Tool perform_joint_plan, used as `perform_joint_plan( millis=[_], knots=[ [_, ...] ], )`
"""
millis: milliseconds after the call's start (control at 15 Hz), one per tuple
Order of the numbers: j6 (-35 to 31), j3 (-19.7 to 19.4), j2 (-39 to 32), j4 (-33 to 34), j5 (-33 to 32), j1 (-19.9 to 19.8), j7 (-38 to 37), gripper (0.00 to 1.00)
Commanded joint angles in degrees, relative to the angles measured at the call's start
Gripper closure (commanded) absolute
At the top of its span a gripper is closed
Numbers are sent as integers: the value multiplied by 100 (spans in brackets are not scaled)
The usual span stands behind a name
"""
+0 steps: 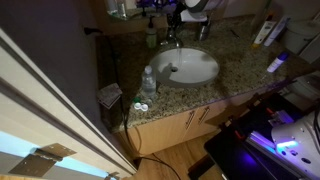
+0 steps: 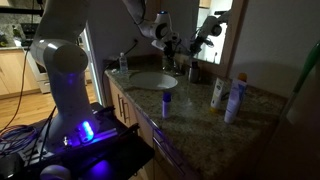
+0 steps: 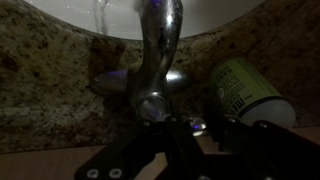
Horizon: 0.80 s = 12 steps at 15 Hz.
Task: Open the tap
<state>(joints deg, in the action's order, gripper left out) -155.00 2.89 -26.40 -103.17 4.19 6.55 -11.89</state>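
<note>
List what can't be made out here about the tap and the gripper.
Whether the gripper has hold of the tap: in the wrist view the fingers are dark and cut off by the bottom edge; too small in both exterior views.
Handle position of the tap: tiny and dim in both exterior views.
Whether water runs: wrist view dim, blurred.
Label of the soap bottle: blurred, wrist view.

We see a white basin [image 1: 195, 68] sunk in the granite counter [image 1: 245, 68], a clear plastic bottle [image 1: 148, 84] (standing upright) near its front edge and a green soap bottle [image 1: 152, 38] behind the basin.
</note>
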Motion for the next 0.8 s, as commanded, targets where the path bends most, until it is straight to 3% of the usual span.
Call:
perform_joint_plan(
  millis=[0,333,733],
  knots=[
    [13,557,136,203,418,-104,601,93],
    [-81,867,105,228,719,-361,1224,93],
    [-307,871,572,-166,656,-470,1599,93]
  ],
)
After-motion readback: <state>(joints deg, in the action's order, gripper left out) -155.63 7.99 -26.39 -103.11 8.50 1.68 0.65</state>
